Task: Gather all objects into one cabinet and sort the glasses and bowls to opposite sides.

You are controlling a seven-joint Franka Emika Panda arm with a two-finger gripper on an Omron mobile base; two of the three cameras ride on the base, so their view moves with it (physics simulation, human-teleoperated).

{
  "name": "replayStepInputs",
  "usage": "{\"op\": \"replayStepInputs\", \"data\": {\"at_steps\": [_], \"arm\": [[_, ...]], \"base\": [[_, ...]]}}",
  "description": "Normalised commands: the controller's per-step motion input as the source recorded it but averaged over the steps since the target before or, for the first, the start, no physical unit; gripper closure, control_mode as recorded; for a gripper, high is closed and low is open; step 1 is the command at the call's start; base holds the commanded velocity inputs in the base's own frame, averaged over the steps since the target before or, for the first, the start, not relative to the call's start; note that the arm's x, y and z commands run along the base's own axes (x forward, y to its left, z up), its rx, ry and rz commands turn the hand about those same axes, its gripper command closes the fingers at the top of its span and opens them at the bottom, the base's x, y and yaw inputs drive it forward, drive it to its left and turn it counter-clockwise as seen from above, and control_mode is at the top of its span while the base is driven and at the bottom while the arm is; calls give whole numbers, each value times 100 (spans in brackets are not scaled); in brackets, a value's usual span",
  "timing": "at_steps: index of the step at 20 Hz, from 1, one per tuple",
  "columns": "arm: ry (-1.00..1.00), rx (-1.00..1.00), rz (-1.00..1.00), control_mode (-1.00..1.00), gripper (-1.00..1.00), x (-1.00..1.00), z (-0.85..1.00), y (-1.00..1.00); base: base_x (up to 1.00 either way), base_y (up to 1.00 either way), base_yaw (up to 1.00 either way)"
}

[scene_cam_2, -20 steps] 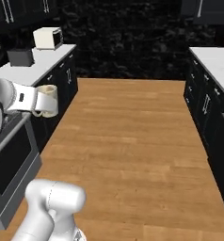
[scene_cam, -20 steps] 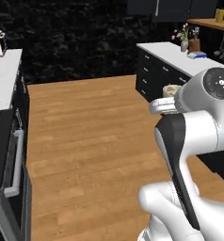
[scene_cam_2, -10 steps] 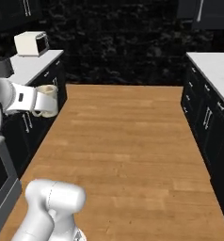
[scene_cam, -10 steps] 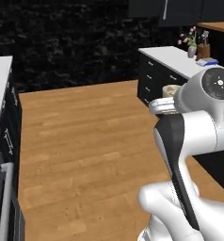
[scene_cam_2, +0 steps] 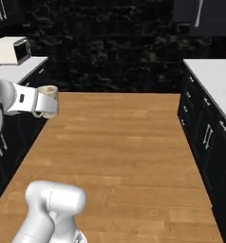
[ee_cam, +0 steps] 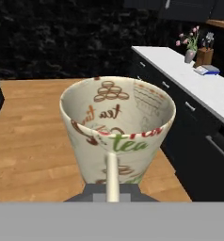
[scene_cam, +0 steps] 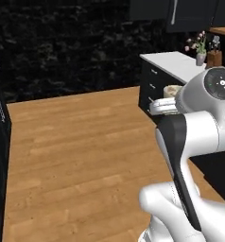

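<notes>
Gripping a pale cream printed cup [ee_cam: 117,126] upright in closed two-finger gripper [scene_cam_2: 42,102], above wooden floor [scene_cam_2: 124,142], near white counter [ee_cam: 189,80] holding pink tulip vase [ee_cam: 189,44].

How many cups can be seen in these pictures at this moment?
1. A pale cup printed with "tea" is held in the shut tool, carried above the wooden floor, upright. Other cups may be out of view or hidden.
</notes>
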Motion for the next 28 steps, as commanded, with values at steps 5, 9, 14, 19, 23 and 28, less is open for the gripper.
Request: {"op": "replayStepInputs", "data": {"at_steps": [5,9,14,19,23,28], "arm": [[0,0,0,100,100,0,0,0],[0,0,0,100,100,0,0,0],[0,0,0,100,100,0,0,0],[0,0,0,100,100,0,0,0],[0,0,0,100,100,0,0,0],[0,0,0,100,100,0,0,0]], "base": [[100,-17,-1],[100,-13,0],[100,-18,-6],[100,-15,-14],[100,-14,-19],[100,-12,-21]]}}
